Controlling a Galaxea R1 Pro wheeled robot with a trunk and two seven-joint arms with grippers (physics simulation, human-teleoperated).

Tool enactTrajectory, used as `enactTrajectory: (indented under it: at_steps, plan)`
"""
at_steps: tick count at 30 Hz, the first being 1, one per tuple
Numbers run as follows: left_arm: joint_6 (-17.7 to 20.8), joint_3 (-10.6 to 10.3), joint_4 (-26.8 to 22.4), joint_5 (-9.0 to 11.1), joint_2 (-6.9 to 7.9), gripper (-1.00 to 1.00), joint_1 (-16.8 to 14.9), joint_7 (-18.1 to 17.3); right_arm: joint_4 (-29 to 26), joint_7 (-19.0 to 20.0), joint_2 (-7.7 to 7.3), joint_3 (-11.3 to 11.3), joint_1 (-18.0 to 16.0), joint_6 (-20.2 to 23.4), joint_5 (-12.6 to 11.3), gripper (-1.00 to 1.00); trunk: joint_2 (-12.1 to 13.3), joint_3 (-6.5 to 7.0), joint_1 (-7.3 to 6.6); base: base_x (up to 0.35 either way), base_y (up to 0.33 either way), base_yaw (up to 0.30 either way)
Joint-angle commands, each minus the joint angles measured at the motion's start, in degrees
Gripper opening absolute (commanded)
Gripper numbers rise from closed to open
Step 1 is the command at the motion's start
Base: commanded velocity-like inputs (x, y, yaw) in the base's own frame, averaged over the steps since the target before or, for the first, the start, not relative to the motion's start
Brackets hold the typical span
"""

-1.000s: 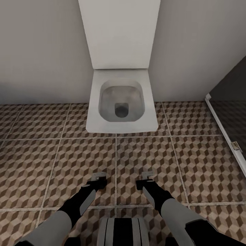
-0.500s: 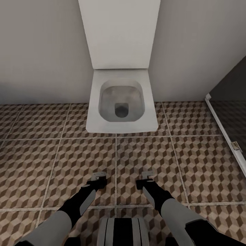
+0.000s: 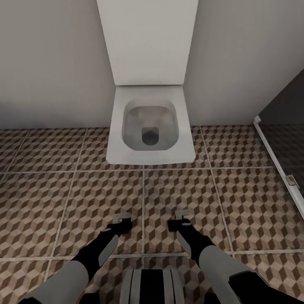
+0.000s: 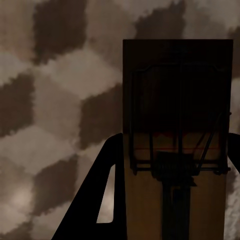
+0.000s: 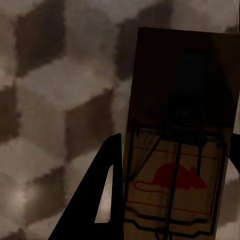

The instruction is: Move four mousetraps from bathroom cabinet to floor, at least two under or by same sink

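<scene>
Little has changed over the last sec: head view is nearly identical frame to frame, so base and trunk are at a standstill, while the right gripper has shifted slightly. The robot faces a white toilet (image 3: pixel 147 126) against the far wall, w/ the dark glass shower wall (image 3: pixel 283 126) at right. Both arms hang low over the bathroom floor (image 3: pixel 50 202), near the robot's body.

Left gripper (image 3: pixel 122 220) is closed on a mousetrap (image 4: pixel 177 145); wrist view shows the board between the dark fingers (image 4: pixel 102 200), wire spring across it, cube tiles behind. Right gripper (image 3: pixel 180 218) likewise grips a second mousetrap (image 5: pixel 177 150), red mouse print (image 5: pixel 172 177) plain on it. So two traps are off the cabinet and in hand, above the tiles, not yet set down.

Judgement: the pause prob. means the operator is picking a direction. No sink in sight here, only the toilet, so dropping both here wouldn't meet the sink condition. Next likely needs a turn or drive toward the sink before release.
</scene>
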Motion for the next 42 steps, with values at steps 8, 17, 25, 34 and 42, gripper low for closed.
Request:
enactTrajectory:
  at_steps: [8,17,25,34,42]
  plan:
    - [0.17,-0.38,-0.10,0.48,0.06,-1.00,-0.02,0.67,0.15,-0.30,0.00,1.66,-0.01,-1.84,-0.47,1.00,-0.01,-0.03,-0.01,0.000,0.000,0.000]
    - [0.17,-0.38,-0.10,0.48,0.06,-1.00,-0.02,0.67,0.64,-0.32,0.00,1.99,-0.01,-1.99,-0.47,1.00,-0.01,-0.03,-0.01,0.000,0.000,0.000]
    - [0.17,-0.38,-0.10,0.48,0.06,-1.00,-0.02,0.67,0.67,-0.32,0.00,2.04,-0.01,-2.00,-0.42,1.00,-0.01,-0.03,-0.01,0.000,0.000,0.000]
    - [-0.15,-0.38,-0.10,0.48,0.06,1.00,-0.02,0.67,0.68,-0.32,0.00,2.07,-0.01,-2.00,-0.39,1.00,-0.01,-0.03,-0.01,0.000,0.000,0.000]
    - [-0.89,-0.37,-0.10,0.55,0.06,1.00,-0.02,0.67,0.68,-0.32,0.00,2.08,-0.01,-2.00,-0.39,1.00,-0.01,-0.03,-0.01,0.000,0.000,0.000]
